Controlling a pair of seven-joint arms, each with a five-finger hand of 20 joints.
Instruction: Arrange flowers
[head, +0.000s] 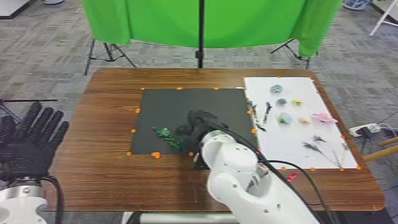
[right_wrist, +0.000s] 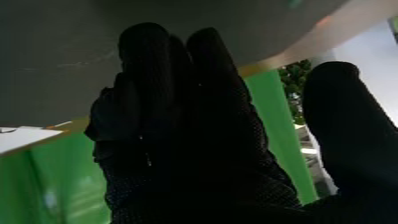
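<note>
Right hand (head: 199, 124) is reaching in from the lower right of the head view and sitting near frame centre, over the right half of the dark mat (head: 167, 106). In the wrist view, the right hand (right_wrist: 195, 165) is running open: fingers extending more or less straight, thumb standing well apart, nothing showing in the gap. Green sprig (head: 167, 138) is lying on the mat, just left of that hand in frame — can't tell if they're touching. Left hand (head: 29, 142) is hanging open at the left edge, off the table (head: 105, 117), fingers straight and spread, holding nothing. The other stems and blooms are lying on the white sheet (head: 282, 147), right side of frame. Near its top a blue-green bloom (head: 276, 88) is sitting above a small grey-blue one (head: 282, 101), with a yellow one (head: 297, 102) just beside that. Below these a teal bloom (head: 284, 118), a cream one (head: 304, 120) and a pink one (head: 324, 118) are forming a rough row. Dark twigs (head: 266, 109) are lying along the sheet's left edge, feathery dark stems (head: 311, 146) on its lower part. Small red piece (head: 291, 177) is resting on the wood below the sheet — lower right of frame.
</note>
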